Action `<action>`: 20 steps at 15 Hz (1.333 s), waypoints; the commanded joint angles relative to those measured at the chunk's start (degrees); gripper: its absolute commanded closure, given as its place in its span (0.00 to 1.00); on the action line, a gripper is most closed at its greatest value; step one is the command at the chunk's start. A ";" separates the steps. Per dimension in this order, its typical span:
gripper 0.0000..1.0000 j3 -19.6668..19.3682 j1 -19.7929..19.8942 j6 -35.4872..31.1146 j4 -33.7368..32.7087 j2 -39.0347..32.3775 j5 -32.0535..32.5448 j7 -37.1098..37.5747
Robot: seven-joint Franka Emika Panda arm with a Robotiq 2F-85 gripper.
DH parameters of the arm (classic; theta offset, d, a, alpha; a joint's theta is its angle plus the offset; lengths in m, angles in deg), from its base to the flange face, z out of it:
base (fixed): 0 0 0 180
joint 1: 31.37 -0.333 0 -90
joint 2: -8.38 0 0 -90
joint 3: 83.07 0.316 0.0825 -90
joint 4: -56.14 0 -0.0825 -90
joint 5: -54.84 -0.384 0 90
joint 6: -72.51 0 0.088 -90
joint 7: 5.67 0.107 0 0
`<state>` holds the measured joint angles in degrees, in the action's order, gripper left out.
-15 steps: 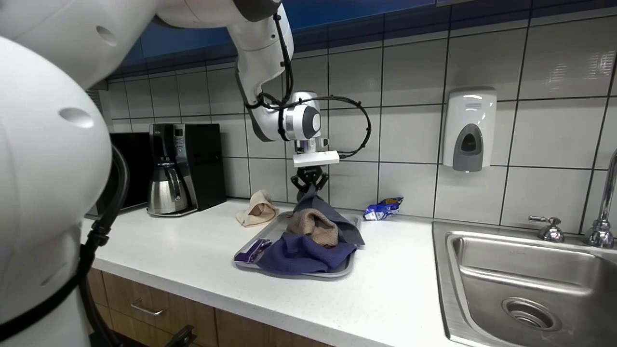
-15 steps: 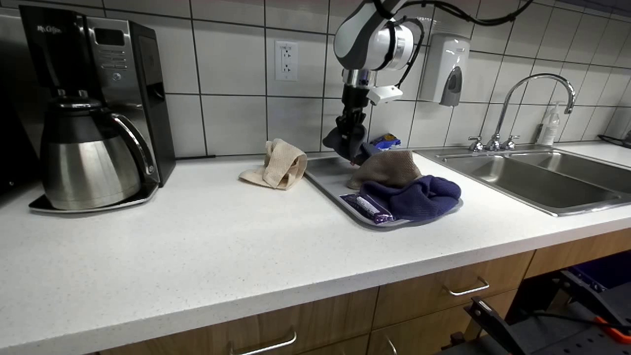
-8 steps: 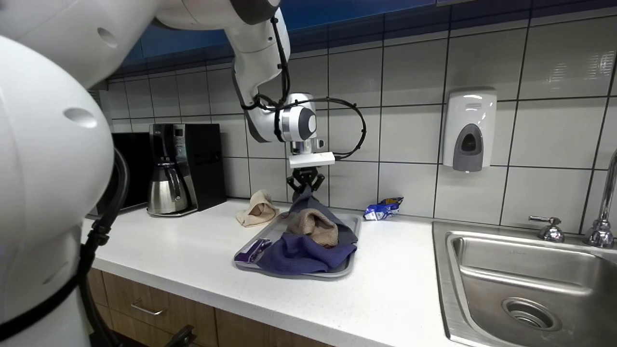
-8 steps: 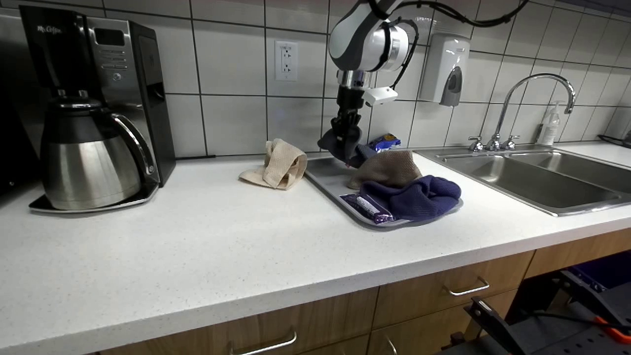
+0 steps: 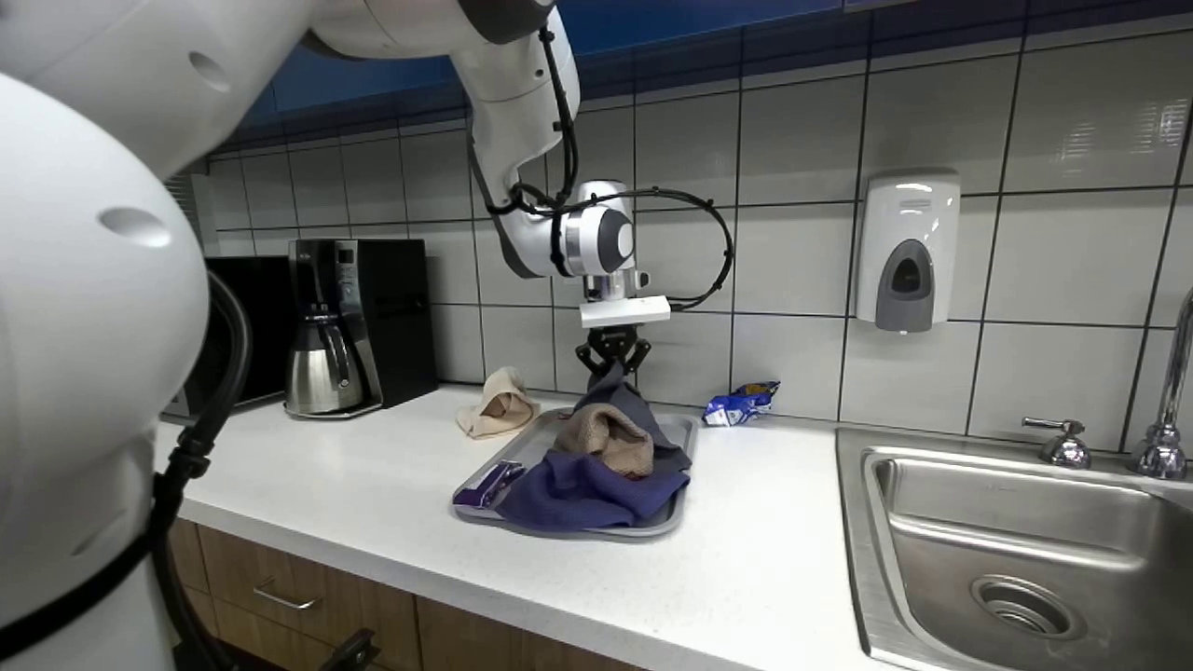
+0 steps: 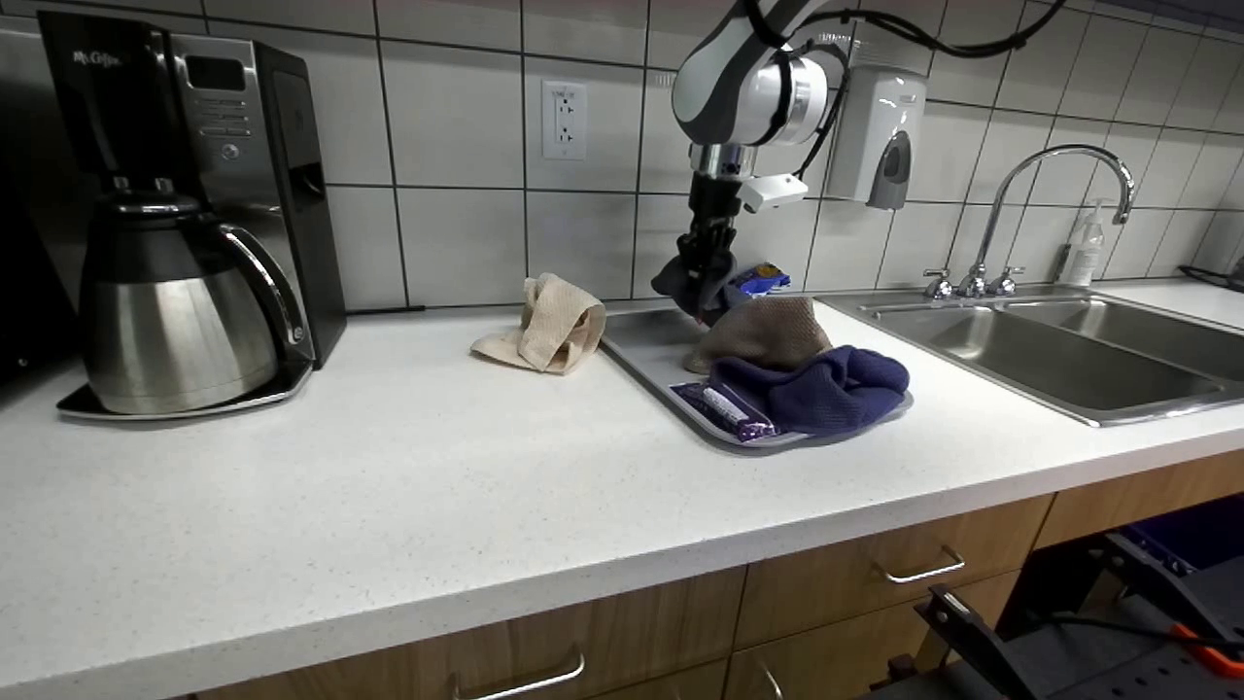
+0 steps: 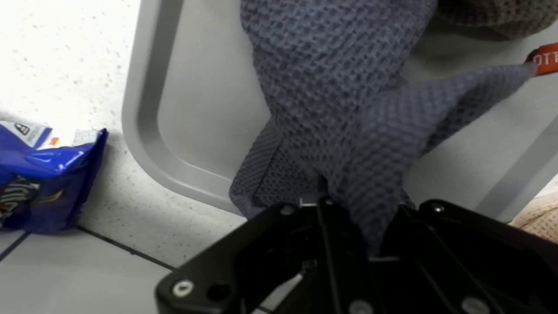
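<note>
The black two-fingered gripper (image 7: 366,222) points downward, its fingers closed on a gathered fold of a grey-blue waffle-weave cloth (image 7: 322,87). The step in hand looks like holding one end of this cloth up; the next move seems to call for a firm pinch without dragging its neighbours. In the wrist view the cloth's long axis runs from the fingers toward the top edge, while a narrow flap juts right, ending in a red label (image 7: 547,59). In an exterior view the cloth (image 5: 624,393) slopes from the fingers toward the lower right. It hangs over the far end of a rounded grey plastic tray (image 7: 205,87), partly hidden behind a crumpled brown knitted cloth (image 5: 606,440); whether the two touch, I cannot tell. Nearer the front lie a bunched purple-blue cloth (image 5: 587,494) and a shiny purple wrapped bar (image 5: 489,486). Outside the tray, on the speckled white counter (image 6: 389,486), are a crumpled cream cloth (image 6: 544,326) and, near the opposite side, a glossy blue packet (image 7: 43,174).
</note>
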<state>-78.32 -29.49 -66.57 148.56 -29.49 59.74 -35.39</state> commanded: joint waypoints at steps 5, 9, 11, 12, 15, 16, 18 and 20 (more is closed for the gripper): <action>0.98 -2.26 0.67 2.00 -1.42 -2.38 2.01 2.44; 0.98 -3.58 0.69 3.06 -2.48 -4.75 2.24 4.27; 0.98 -3.82 0.77 3.35 -2.85 -5.40 2.30 4.71; 0.98 -3.85 0.80 3.45 -2.87 -5.50 2.38 4.71; 0.58 -3.84 0.85 3.78 -2.69 -5.00 2.46 4.77; 0.50 -3.71 0.99 3.70 -2.25 -4.43 2.46 4.46; 0.35 -3.33 1.37 3.87 -0.87 -3.07 2.30 3.68; 0.20 -3.12 1.64 3.89 0.37 -1.72 2.18 3.15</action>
<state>-82.33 -28.90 -64.78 147.16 -34.19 60.63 -32.20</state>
